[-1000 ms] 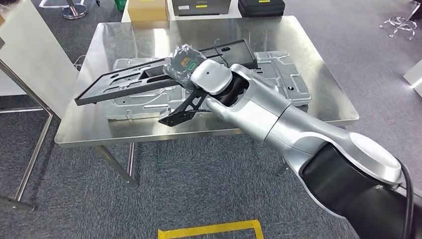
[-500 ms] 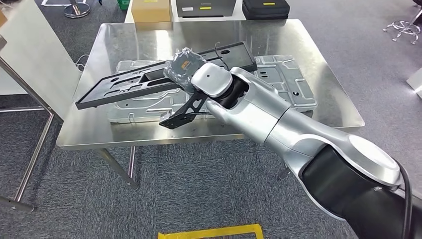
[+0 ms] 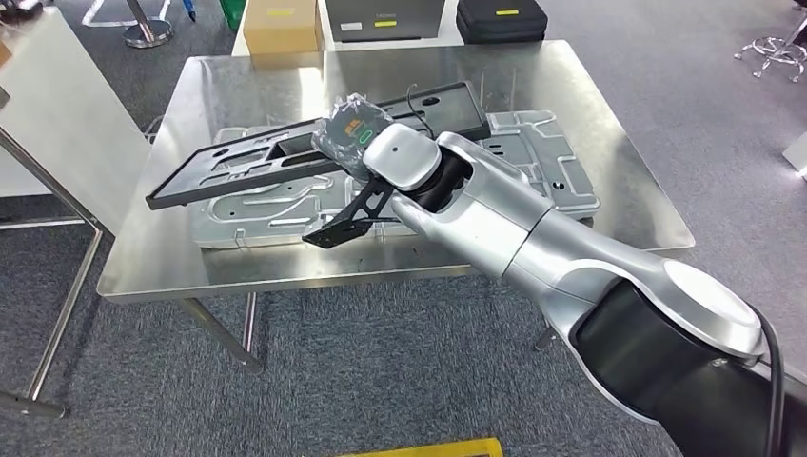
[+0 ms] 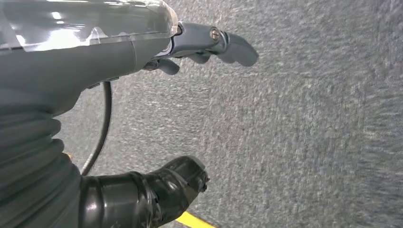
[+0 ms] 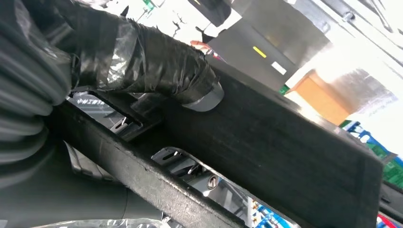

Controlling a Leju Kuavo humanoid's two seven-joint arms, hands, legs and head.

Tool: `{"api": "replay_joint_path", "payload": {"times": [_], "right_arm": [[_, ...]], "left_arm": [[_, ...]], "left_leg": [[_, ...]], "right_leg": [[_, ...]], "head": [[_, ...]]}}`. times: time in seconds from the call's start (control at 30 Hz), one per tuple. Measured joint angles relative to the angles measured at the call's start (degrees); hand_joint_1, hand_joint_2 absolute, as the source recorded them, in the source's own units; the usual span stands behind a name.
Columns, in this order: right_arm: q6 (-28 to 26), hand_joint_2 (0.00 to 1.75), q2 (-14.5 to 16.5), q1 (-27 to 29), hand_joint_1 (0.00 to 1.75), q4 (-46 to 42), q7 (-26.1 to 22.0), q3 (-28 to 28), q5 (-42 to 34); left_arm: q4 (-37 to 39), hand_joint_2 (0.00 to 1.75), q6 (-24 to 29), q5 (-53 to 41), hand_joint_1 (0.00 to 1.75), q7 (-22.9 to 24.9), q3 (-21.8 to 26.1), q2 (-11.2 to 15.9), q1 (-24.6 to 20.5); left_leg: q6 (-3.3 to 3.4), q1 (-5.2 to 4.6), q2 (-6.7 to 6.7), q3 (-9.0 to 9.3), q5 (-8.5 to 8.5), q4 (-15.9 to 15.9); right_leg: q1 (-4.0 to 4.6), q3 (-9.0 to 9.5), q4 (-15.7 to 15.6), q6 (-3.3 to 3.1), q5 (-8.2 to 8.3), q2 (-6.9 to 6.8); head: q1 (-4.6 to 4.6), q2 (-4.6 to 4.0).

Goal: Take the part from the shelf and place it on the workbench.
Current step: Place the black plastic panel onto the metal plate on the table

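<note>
Camera shifted, right hand (image 3: 354, 133) still grips one black part (image 3: 238, 164), one workbench (image 3: 623, 205)

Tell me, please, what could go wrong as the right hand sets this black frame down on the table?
1. The right hand grips the long black frame near its middle, so both ends overhang and could tip or slip.
2. The frame hangs tilted over the silver panel already lying on the table; it may land on it and slide.
</note>
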Motion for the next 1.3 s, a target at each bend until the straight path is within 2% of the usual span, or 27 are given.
{"api": "replay_joint_path", "payload": {"times": [0.07, 0.13, 0.17, 0.23, 0.27, 0.3, 0.33, 0.4, 0.43, 0.47, 0.53, 0.63, 0.7, 0.77, 0.8, 0.83, 0.87, 0.9, 0.93, 0.97, 1.03, 1.1, 1.17, 1.2, 1.27, 1.3], "right_arm": [[-0.01, 1.75, -0.01, 0.0, 1.75, 0.04, 0.01, -0.01, 0.02], [-0.02, 1.75, -0.08, -0.09, 1.75, 0.07, 0.03, -0.07, 0.08], [-0.02, 1.75, -0.14, -0.14, 1.75, 0.1, 0.04, -0.13, 0.1], [-0.02, 1.75, -0.28, -0.12, 1.75, 0.18, 0.04, -0.23, 0.11], [-0.02, 1.75, -0.34, -0.03, 1.75, 0.22, 0.04, -0.25, 0.11], [-0.02, 1.75, -0.4, 0.05, 1.75, 0.27, 0.04, -0.25, 0.11], [-0.04, 1.75, -0.44, 0.1, 1.75, 0.31, 0.04, -0.25, 0.11], [-0.08, 1.75, -0.57, 0.09, 1.75, 0.34, 0.05, -0.31, 0.11], [-0.11, 1.75, -0.67, 0.08, 1.75, 0.35, 0.05, -0.35, 0.11], [-0.14, 1.75, -0.77, 0.08, 1.75, 0.36, 0.05, -0.41, 0.11], [-0.17, 1.75, -0.92, 0.14, 1.75, 0.38, 0.05, -0.51, 0.12], [-0.22, 1.75, -1.14, 0.24, 1.75, 0.45, 0.06, -0.71, 0.19], [-0.32, 1.75, -1.17, 0.28, 1.75, 0.48, 0.06, -0.85, 0.24], [-0.37, 1.75, -1.21, 0.49, 1.75, 0.53, 0.03, -0.9, 0.27], [-0.37, 1.75, -1.24, 0.67, 1.75, 0.57, 0.01, -0.9, 0.27], [-0.37, 1.75, -1.28, 0.81, 1.75, 0.62, -0.02, -0.9, 0.26], [-0.38, 1.75, -1.34, 0.87, 1.75, 0.66, -0.06, -0.91, 0.27], [-0.38, 1.75, -1.39, 0.89, 1.75, 0.68, -0.1, -0.91, 0.28], [-0.39, 1.75, -1.45, 0.86, 1.75, 0.7, -0.14, -0.92, 0.31], [-0.4, 1.75, -1.51, 0.82, 1.75, 0.72, -0.18, -0.94, 0.33], [-0.42, 1.75, -1.64, 0.81, 1.75, 0.78, -0.19, -0.96, 0.35], [-0.42, 1.75, -1.79, 0.78, 1.75, 0.84, -0.21, -0.97, 0.35], [-0.43, 1.75, -1.99, 0.65, 1.75, 0.85, -0.2, -1.03, 0.37], [-0.43, 1.75, -2.12, 0.63, 1.75, 0.86, -0.19, -1.09, 0.38], [-0.44, 1.75, -2.34, 0.79, 1.75, 0.9, -0.17, -1.19, 0.42], [-0.44, 1.75, -2.42, 0.96, 1.75, 0.93, -0.17, -1.21, 0.44]], "left_arm": [[0.01, 1.75, -0.01, -0.06, 0.0, -0.03, 0.0, -0.08, -0.03], [0.01, 1.75, -0.01, -0.09, 0.0, -0.04, 0.0, -0.13, -0.05], [0.01, 1.75, -0.01, -0.1, 0.0, -0.05, 0.0, -0.14, -0.07], [0.01, 1.75, 0.0, -0.11, 0.0, -0.05, 0.0, -0.14, -0.12], [0.01, 1.75, 0.0, -0.13, 0.0, -0.05, 0.0, -0.14, -0.13], [0.01, 1.75, 0.0, -0.16, 0.0, -0.04, 0.0, -0.14, -0.13], [0.01, 1.75, 0.0, -0.22, 0.0, -0.02, 0.0, -0.14, -0.13], [0.01, 1.75, 0.0, -0.39, 0.0, 0.08, 0.0, -0.15, -0.12], [0.01, 1.75, 0.0, -0.46, 0.0, 0.15, 0.0, -0.16, -0.12], [0.01, 1.75, 0.01, -0.51, 0.0, 0.25, 0.0, -0.17, -0.12], [0.01, 1.75, 0.01, -0.54, 0.0, 0.43, 0.0, -0.21, -0.13], [0.03, 1.75, 0.04, -0.57, 0.0, 0.56, 0.0, -0.26, -0.2], [0.02, 1.75, 0.07, -0.57, 0.0, 0.58, 0.0, -0.19, -0.22], [0.01, 1.75, 0.05, -0.57, 0.0, 0.58, 0.0, -0.11, -0.21], [0.02, 1.75, 0.03, -0.57, 0.0, 0.58, 0.0, -0.08, -0.2], [0.02, 1.75, 0.01, -0.57, 0.0, 0.58, 0.0, -0.08, -0.2], [0.02, 1.75, -0.01, -0.57, 0.0, 0.58, 0.0, -0.07, -0.19], [0.01, 1.75, 0.0, -0.57, 0.0, 0.58, 0.0, -0.04, -0.2], [0.01, 1.75, -0.01, -0.57, 0.0, 0.58, -0.01, -0.02, -0.21], [0.02, 1.75, -0.01, -0.57, 0.0, 0.57, -0.01, 0.01, -0.24], [0.03, 1.75, -0.01, -0.57, 0.0, 0.55, -0.02, 0.04, -0.29], [0.03, 1.75, -0.02, -0.57, 0.0, 0.54, -0.02, 0.02, -0.32], [0.03, 1.75, -0.03, -0.57, 0.0, 0.52, -0.02, -0.03, -0.34], [0.03, 1.75, -0.03, -0.57, 0.0, 0.52, -0.02, -0.05, -0.34], [0.03, 1.75, -0.02, -0.57, 0.0, 0.51, -0.02, -0.05, -0.37], [0.03, 1.75, -0.01, -0.57, 0.0, 0.51, -0.02, -0.05, -0.36]], "left_leg": [[0.75, 0.03, -0.05, 0.12, 0.0, -0.15], [1.48, 0.29, 0.01, 0.53, -0.04, -0.46], [1.83, 0.4, 0.04, 0.78, -0.09, -0.62], [2.27, 0.39, 0.1, 1.05, -0.31, -0.66], [2.35, 0.4, 0.11, 1.14, -0.42, -0.65], [2.35, 0.41, 0.1, 1.26, -0.55, -0.64], [2.29, 0.43, 0.07, 1.46, -0.7, -0.64], [2.0, 0.51, -0.05, 2.02, -1.07, -0.67], [1.75, 0.48, -0.08, 2.21, -1.25, -0.71], [1.44, 0.46, -0.11, 2.3, -1.36, -0.8], [0.65, 0.47, -0.1, 2.34, -1.4, -1.15], [-0.26, 0.67, 0.03, 2.42, -2.09, -0.7], [-0.31, 0.62, 0.1, 0.08, -4.62, 4.33], [-0.43, 0.47, 0.08, -4.14, -7.23, 11.8], [-0.49, 0.41, 0.07, -5.65, -7.33, 13.91], [-0.5, 0.39, 0.08, -6.13, -6.24, 13.86], [-0.43, 0.38, 0.09, -5.45, -4.14, 11.51], [-0.29, 0.38, 0.1, -3.99, -1.73, 7.65], [-0.13, 0.23, 0.11, -2.33, -0.04, 4.07], [0.13, 0.09, 0.11, -1.01, 0.88, 1.35], [0.59, -0.22, 0.05, -0.06, 0.68, -0.38], [1.12, 0.05, 0.05, 0.2, 0.61, -0.86], [1.79, 0.39, 0.14, 0.78, 0.49, -1.24], [2.08, 0.43, 0.19, 1.04, 0.36, -1.35], [2.45, 0.43, 0.23, 1.4, 0.0, -1.37], [2.49, 0.45, 0.23, 1.6, -0.19, -1.37]], "right_leg": [[0.11, -0.14, 0.15, 0.32, -0.16, 0.02], [0.0, -0.78, 1.85, 0.91, -1.3, 0.06], [-0.16, -1.88, 4.25, 1.27, -2.54, 0.08], [-0.7, -5.74, 11.6, 1.81, -5.5, 0.09], [-0.99, -7.66, 14.73, 2.0, -6.26, 0.08], [-1.26, -8.83, 16.2, 2.13, -6.01, 0.06], [-1.47, -8.87, 15.37, 2.16, -4.61, 0.04], [-1.65, -6.08, 8.19, 1.91, -0.06, 0.02], [-1.49, -4.41, 4.45, 1.69, 1.49, 0.01], [-1.29, -3.15, 1.74, 1.49, 2.28, 0.02], [-0.78, -2.33, 0.11, 1.21, 2.09, 0.13], [-0.89, -1.31, -1.36, 0.45, 2.33, 0.2], [-1.01, -0.46, -2.12, -0.16, 2.33, 0.15], [-0.79, -0.11, -2.07, -0.62, 1.96, 0.21], [-0.66, 0.02, -1.93, -0.72, 1.71, 0.26], [-0.56, 0.18, -1.72, -0.73, 1.41, 0.33], [-0.52, 0.39, -1.45, -0.66, 1.04, 0.41], [-0.5, 0.65, -1.14, -0.54, 0.59, 0.46], [-0.39, 0.82, -0.81, -0.33, 0.14, 0.52], [-0.3, 0.87, -0.52, -0.1, -0.21, 0.59], [-0.13, 0.79, -0.29, 0.35, -0.5, 0.69], [-0.12, 0.81, -0.2, 0.79, -0.77, 0.69], [-0.22, -0.23, 2.24, 1.42, -2.2, 0.6], [-0.42, -1.71, 5.19, 1.75, -3.52, 0.54], [-0.94, -6.08, 12.78, 2.23, -6.12, 0.44], [-1.22, -7.85, 15.3, 2.4, -6.39, 0.39]], "head": [[0.01, 0.01], [0.02, 0.0], [0.02, 0.0], [0.03, -0.01], [0.03, -0.01], [0.03, -0.01], [0.03, -0.01], [0.03, -0.01], [0.03, -0.01], [0.03, -0.01], [0.03, -0.01], [-0.01, -0.01], [-0.03, -0.01], [-0.04, -0.01], [-0.04, -0.01], [-0.04, -0.01], [-0.04, -0.01], [-0.04, -0.01], [-0.04, -0.01], [-0.03, 0.0], [-0.01, 0.01], [-0.01, 0.0], [0.02, -0.01], [0.04, -0.01], [0.05, -0.01], [0.05, -0.01]]}}
